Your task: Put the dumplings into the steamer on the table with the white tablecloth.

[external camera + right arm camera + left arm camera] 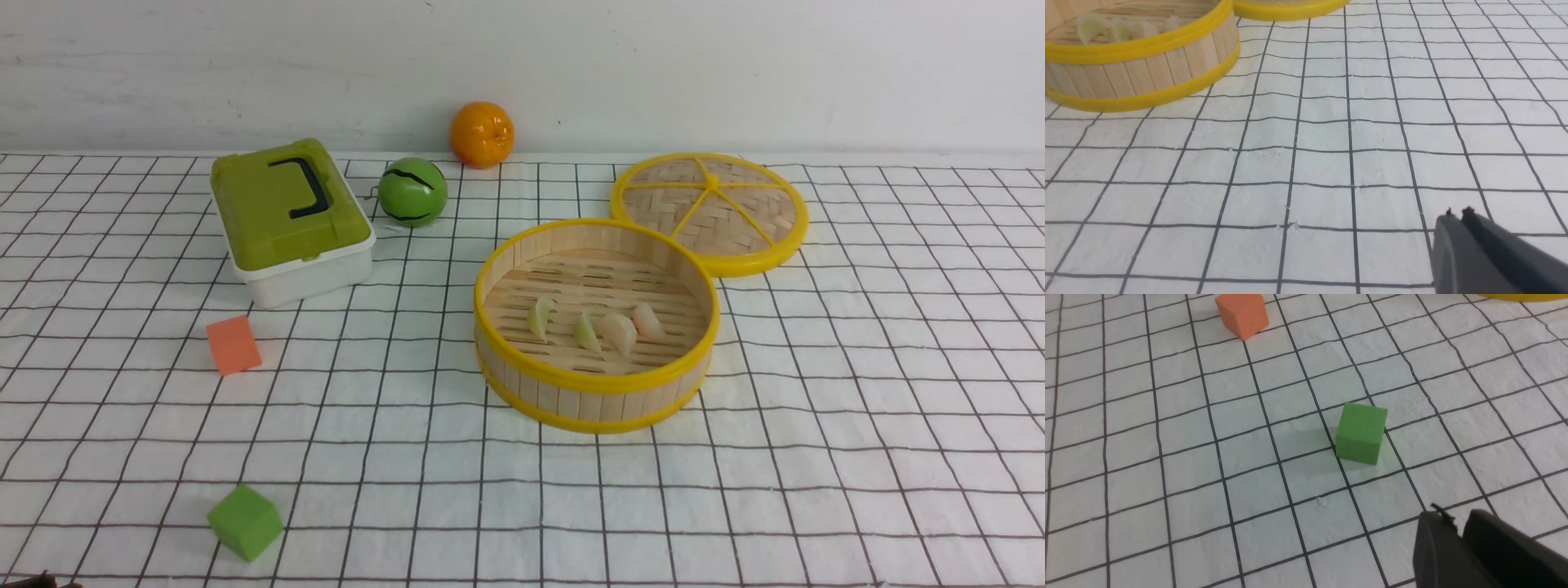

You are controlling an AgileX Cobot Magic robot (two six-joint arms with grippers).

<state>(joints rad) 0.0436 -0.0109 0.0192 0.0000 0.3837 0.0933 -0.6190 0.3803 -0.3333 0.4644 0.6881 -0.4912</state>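
Table [898, 408]: covered edge to edge by the white tablecloth [816, 506], thin black grid, lightly wrinkled.
Room: plain pale wall along the far edge.
Steamer [597, 390]: right of centre, open, upright on the cloth.
Dumplings [600, 327]: all four inside, in a row on the slatted floor, two pale green toward the left, two pinkish-white toward the right.
Lid [709, 209]: flat, just behind the steamer toward the far right, rims apparently touching.
Far-left area: green-topped box [290, 214], green ball [412, 192] beside it, orange [482, 134] at the far edge.
Near-left area: orange cube [233, 345], green cube [245, 521] closer to the near edge.
Left gripper [1457, 522]: low over bare cloth near the green cube, fingers almost together, narrow slit between, holding nothing.
Right gripper [1457, 212]: low over bare cloth, well clear of the steamer, tips pressed nearly closed, empty.
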